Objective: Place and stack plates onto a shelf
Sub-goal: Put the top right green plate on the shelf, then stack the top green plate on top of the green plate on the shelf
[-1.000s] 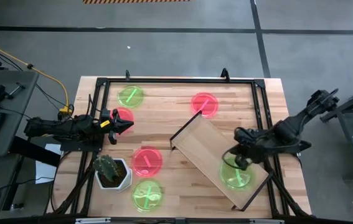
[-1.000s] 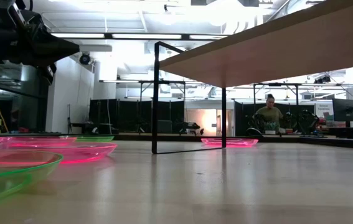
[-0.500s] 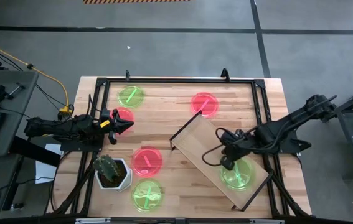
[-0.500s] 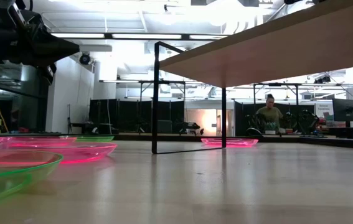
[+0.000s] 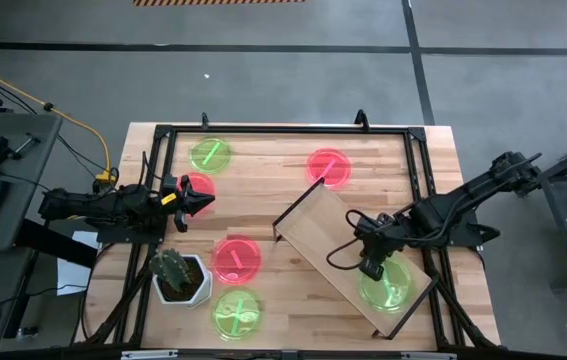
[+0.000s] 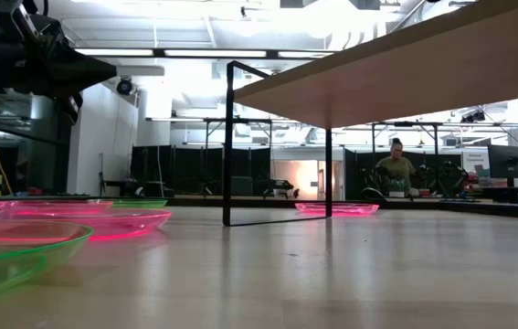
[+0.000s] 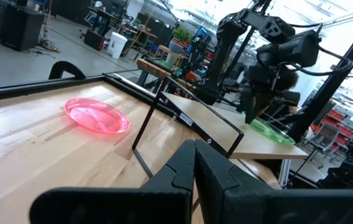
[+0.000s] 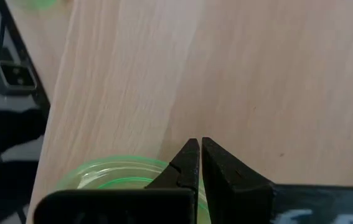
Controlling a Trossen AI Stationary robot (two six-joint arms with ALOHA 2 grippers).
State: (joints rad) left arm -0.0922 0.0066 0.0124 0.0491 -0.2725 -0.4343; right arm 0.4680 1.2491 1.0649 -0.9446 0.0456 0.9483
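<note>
- The right gripper [image 5: 370, 268] is hovering over the shelf [image 5: 328, 240], jaws pressed together and pinching nothing.
- One green plate [image 5: 384, 285] is already lying on the shelf, just behind and below those jaws, toward the shelf's near end; the right wrist view is showing its rim [image 8: 117, 169] tucked under the fingertips [image 8: 192, 163].
- The shelf's long axis is running diagonally across the table [image 5: 263, 190], and bare board is stretching ahead of the right jaws toward its far end.
- The left gripper [image 5: 201, 205] is waiting at the table's left side, jaws shut and empty, with a pink plate [image 5: 195, 187] touching or just under its tips.
- To my eye, the left arm is nearer the remaining loose plates: a green one [image 5: 210, 155] beyond its jaws, a pink one [image 5: 235, 257] and a green one [image 5: 235, 314] on the near side past the cactus pot [image 5: 180, 276].
- Another pink plate [image 5: 328, 167] is lying just beside the shelf's far end, roughly between the two arms.
- Beyond the table, a person [image 6: 396, 169] is sitting far back in the room.
</note>
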